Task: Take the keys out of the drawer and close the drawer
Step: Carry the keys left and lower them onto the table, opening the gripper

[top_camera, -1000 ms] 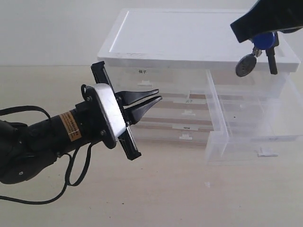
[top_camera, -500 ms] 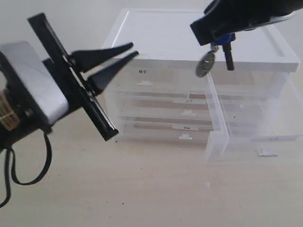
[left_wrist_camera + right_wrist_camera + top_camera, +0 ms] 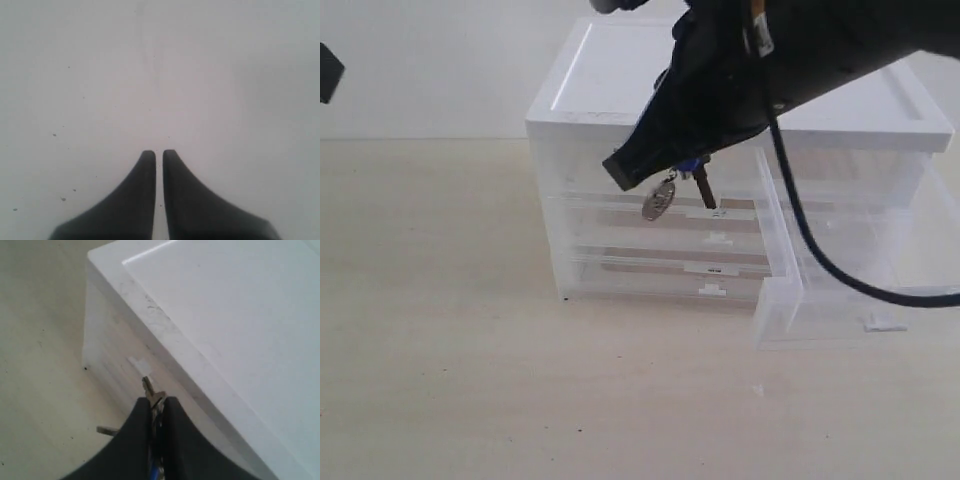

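Diagonally, right arm crosses the cabinet, right fingers pinching keys; left fingers closed, empty.

Lab-like setup (sparse), pale tabletop, blank wall, robot arm

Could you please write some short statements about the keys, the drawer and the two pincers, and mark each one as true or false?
1. The right pincer is shut on the keys. True.
2. The keys lie inside the drawer. False: they hang from the right pincer, in front of the cabinet in the exterior view.
3. The drawer is pushed fully shut. False: it stands pulled out from the right half of the cabinet.
4. The left pincer is shut and holds nothing. True.
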`<state>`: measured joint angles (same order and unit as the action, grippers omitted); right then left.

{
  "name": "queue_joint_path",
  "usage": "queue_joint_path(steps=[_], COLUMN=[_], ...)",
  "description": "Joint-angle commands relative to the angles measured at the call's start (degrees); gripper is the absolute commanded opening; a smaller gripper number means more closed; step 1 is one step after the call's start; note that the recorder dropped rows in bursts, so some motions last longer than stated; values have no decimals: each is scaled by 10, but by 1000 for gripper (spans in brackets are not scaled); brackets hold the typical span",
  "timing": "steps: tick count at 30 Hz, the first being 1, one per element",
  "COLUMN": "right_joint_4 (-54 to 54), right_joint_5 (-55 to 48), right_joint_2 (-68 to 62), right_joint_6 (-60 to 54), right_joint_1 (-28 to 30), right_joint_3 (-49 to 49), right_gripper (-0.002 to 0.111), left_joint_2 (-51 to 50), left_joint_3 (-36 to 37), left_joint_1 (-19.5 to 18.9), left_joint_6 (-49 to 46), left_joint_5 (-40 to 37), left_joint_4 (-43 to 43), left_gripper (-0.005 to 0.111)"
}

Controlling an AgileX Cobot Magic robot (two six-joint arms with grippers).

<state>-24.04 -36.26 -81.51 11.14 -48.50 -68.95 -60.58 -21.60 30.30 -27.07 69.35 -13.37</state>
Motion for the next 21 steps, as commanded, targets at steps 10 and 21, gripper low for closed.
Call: queue_joint_path(steps=[10,21], right_joint_4=[-12,-100], right_joint_5=[42,-16], right_joint_2=[-105,-140], right_joint_6=[14,49], right_joint_1=[0,0], right_joint_3=[-3,-3], right_gripper=[0,0], left_joint_2=[9,9], left_joint_3=[3,3], left_joint_1=[2,2], left_joint_6=[5,5], left_joint_5=[-15,-15], left_joint_4=[-17,-17], left_gripper=[5,5])
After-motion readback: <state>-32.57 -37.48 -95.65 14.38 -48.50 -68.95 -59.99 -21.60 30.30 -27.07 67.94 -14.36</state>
